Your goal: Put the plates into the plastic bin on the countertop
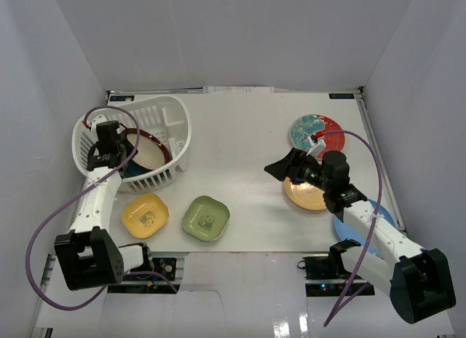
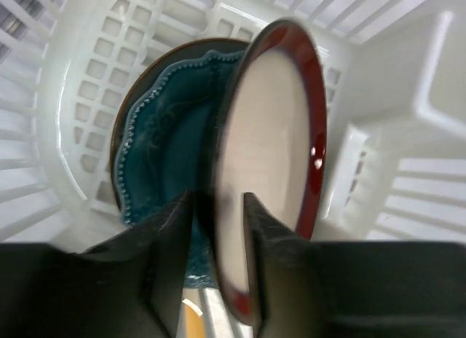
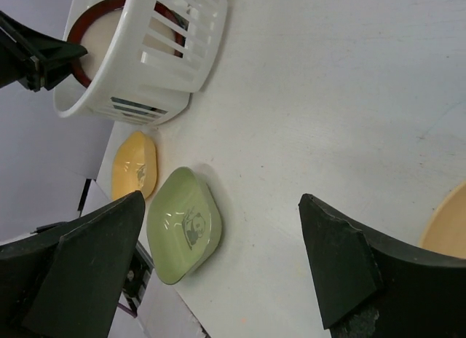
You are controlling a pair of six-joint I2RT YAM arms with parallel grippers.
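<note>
Red-rimmed cream plate (image 2: 269,170) is let go on edge btwn the opening fingers of my left gripper (image 2: 216,236), near upright inside the plastic bin (image 1: 171,119) at approx 10 o'clock on the countertop (image 1: 247,134), w/ the scalloped teal plate (image 2: 167,156) against the bin's perforated bottom behind it. My right gripper (image 3: 222,207) hangs wide open & empty at approx 3 o'clock, just beside the orange-yellow plate (image 1: 306,194). Teal-and-red plate (image 1: 317,132) sits at 2 o'clock, yellow plate (image 1: 145,214) & green plate (image 1: 206,218) at 7 o'clock.

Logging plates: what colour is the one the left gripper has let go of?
The plate is cream, red-rimmed; left wrist view.
</note>
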